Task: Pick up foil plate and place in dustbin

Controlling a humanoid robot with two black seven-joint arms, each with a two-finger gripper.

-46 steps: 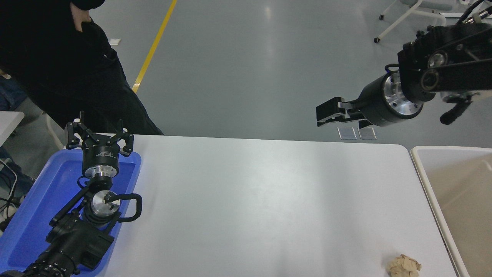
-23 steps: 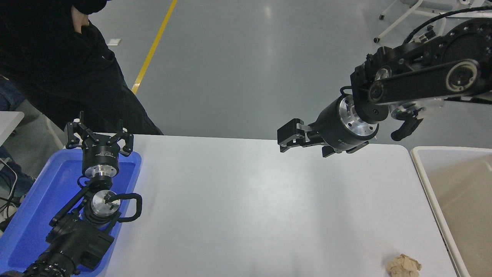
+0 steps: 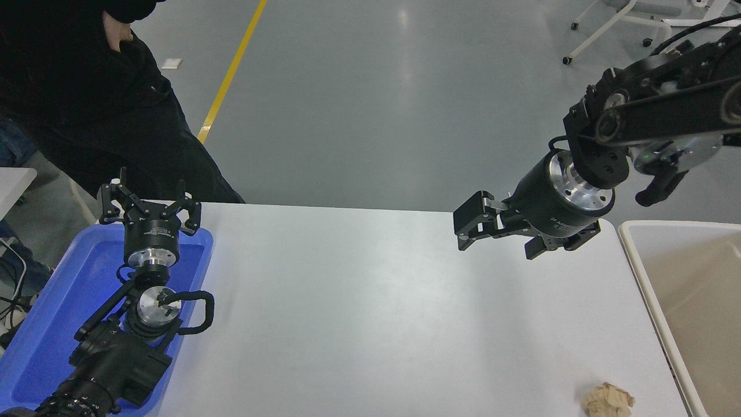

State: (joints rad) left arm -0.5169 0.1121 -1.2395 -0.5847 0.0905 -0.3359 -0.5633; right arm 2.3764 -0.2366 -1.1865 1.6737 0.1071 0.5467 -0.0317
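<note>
The foil plate is out of view; nothing silver shows on the table or in the part of the bin I can see. The dustbin, beige with a pale cream rim, stands off the table's right end, cut off by the picture's edge. My right gripper hangs over the table's far right part, left of the bin, pointing left and down. It holds nothing. My left gripper is parked open over the far end of the blue tray at lower left.
A blue plastic tray sits at the table's left edge under my left arm. A small tan paper wad lies near the front right corner. A person in black stands at the far left.
My right arm swung left and down from beyond the table's far edge, then drew back to the right and a little lower. The left arm has not moved.
</note>
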